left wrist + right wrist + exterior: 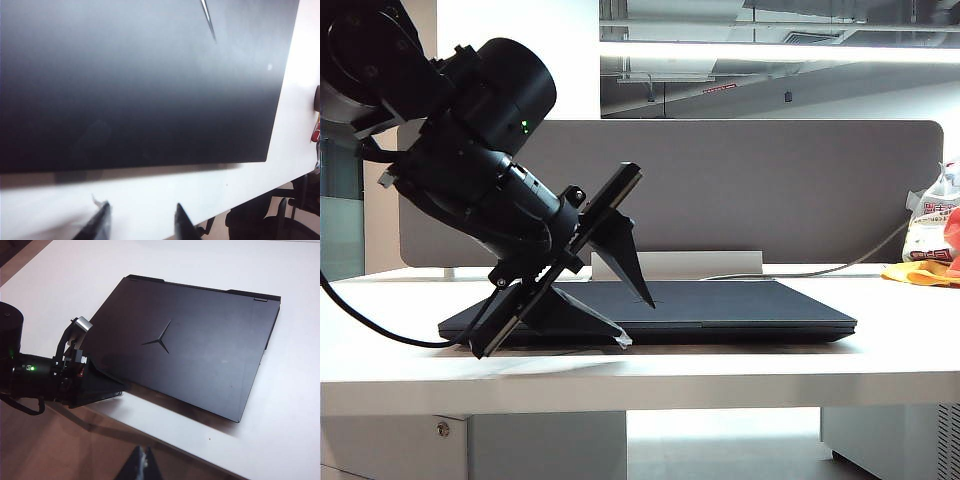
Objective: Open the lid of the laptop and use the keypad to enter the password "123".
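Nearest your exterior camera, the left gripper [625, 285] hangs tilted over the laptop's [720, 310] front-left corner, fingers [100, 225] partly open, one tip above the lid [200, 360], the other by the edge, clasping nothing. You'll find the laptop flat and shut on the white table [640, 370], in front of the grey partition board [770, 190], lid down with its three-pointed emblem [160, 339] facing up. The right gripper [142, 465] sits off the laptop's front edge, well apart from it, fingertips pressed together, empty.
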